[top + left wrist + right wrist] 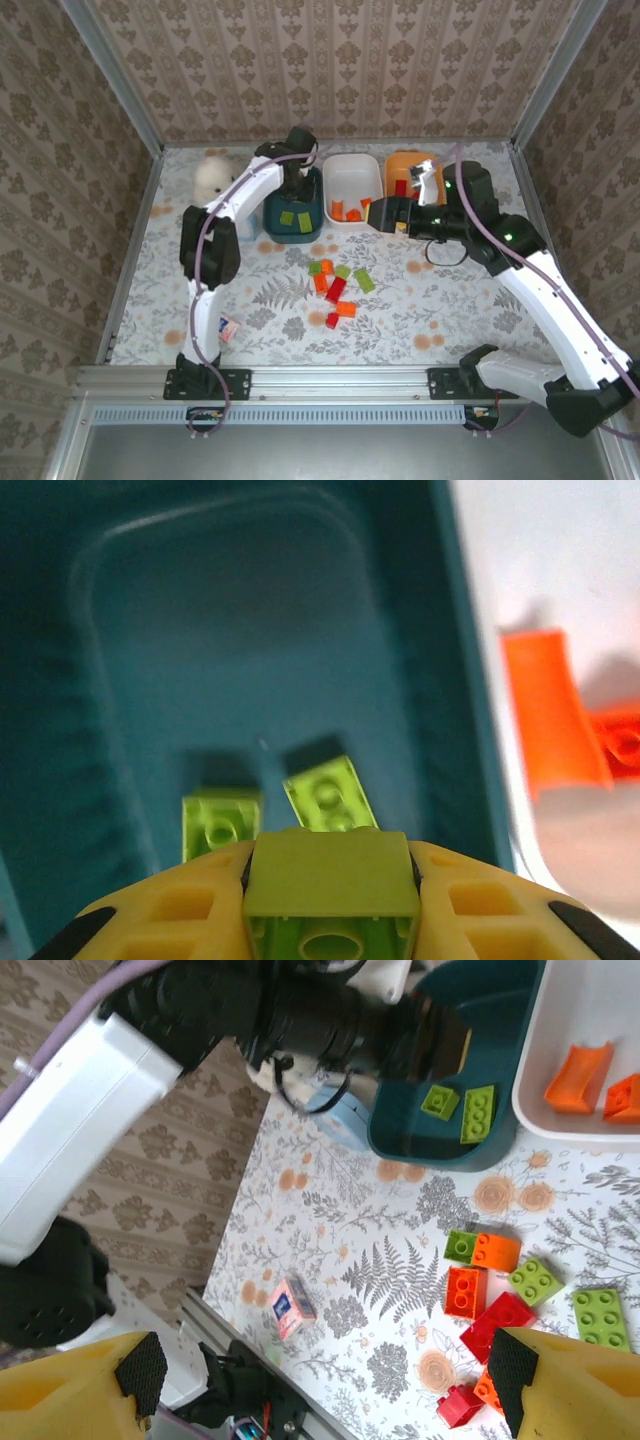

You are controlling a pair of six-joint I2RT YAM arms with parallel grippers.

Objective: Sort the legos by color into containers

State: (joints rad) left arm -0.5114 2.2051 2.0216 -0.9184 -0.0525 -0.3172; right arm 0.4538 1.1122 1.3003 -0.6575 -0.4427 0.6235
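While left hand clamps it, light-green brick (hollow underside) over teal tub, right hand apart.

Smooth, faintly glossy plastic forms the teal tub and the green brick; the floral-printed table top looks matt, its near rail brushed metal.

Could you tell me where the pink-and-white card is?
In the top view, the small pink-and-white flat card lies near-left on the table, beside the left arm's base.
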